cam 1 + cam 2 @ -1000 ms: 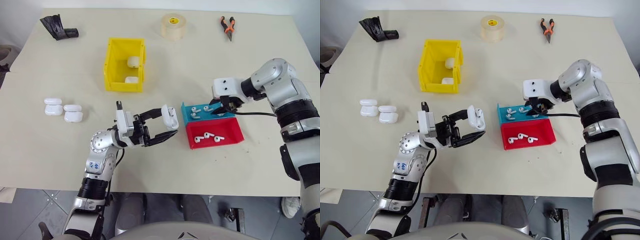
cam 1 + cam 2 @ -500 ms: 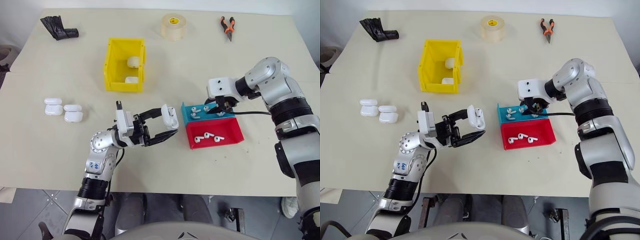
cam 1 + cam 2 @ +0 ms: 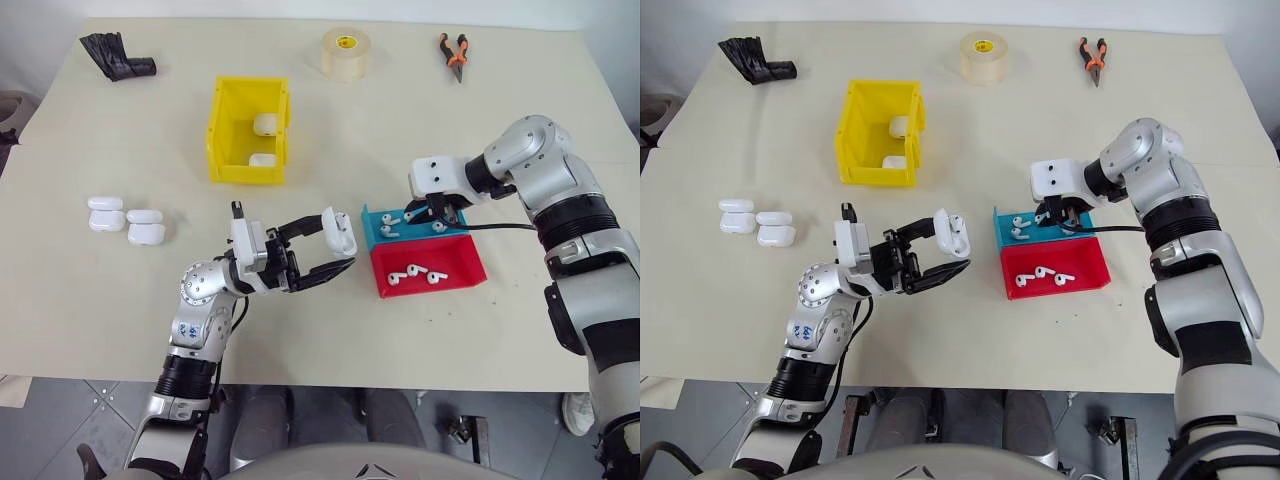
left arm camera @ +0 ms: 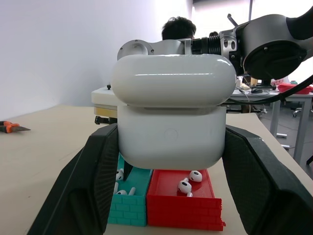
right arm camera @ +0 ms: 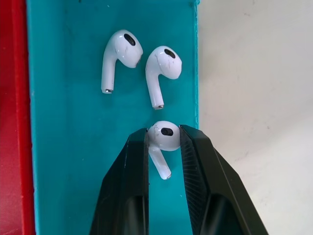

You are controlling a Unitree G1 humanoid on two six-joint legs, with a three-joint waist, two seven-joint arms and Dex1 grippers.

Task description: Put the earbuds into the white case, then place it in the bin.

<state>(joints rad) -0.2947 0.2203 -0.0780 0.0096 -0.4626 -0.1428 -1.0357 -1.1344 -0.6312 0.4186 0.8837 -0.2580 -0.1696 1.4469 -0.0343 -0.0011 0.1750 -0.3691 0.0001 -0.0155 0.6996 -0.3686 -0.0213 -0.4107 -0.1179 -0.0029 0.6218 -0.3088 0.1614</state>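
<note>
White glossy earbud [image 5: 164,137] now pinched by right pincer [image 5: 164,147] in shallow blue tray [image 5: 63,147]; jaws had narrowed within last second. Left pincer [image 3: 335,250] stayed clenched on glossy white case [image 3: 341,232], 9 o'clock of tray. Yellow bin [image 3: 225,160] at 11 o'clock. Judgement: lift, insertion next.

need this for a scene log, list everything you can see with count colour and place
white case: one, white, held up in the left end effector, lid raised
spare cases: two, white, grouped on the table's left side
bin: one, yellow, table centre-left, two white cases inside
blue tray: one, blue, right of centre, holding earbuds
red tray: one, red, touching the blue tray's near side, three earbuds inside
earbud: one, white, pinched over the blue tray
tape roll: one, clear-yellowish, far edge
pliers: one, orange-handled, far right
black bundle: one, far left corner
table: one, beige
person: one, dark hair, behind
left end effector: shut on case
right end effector: shut on earbud
</note>
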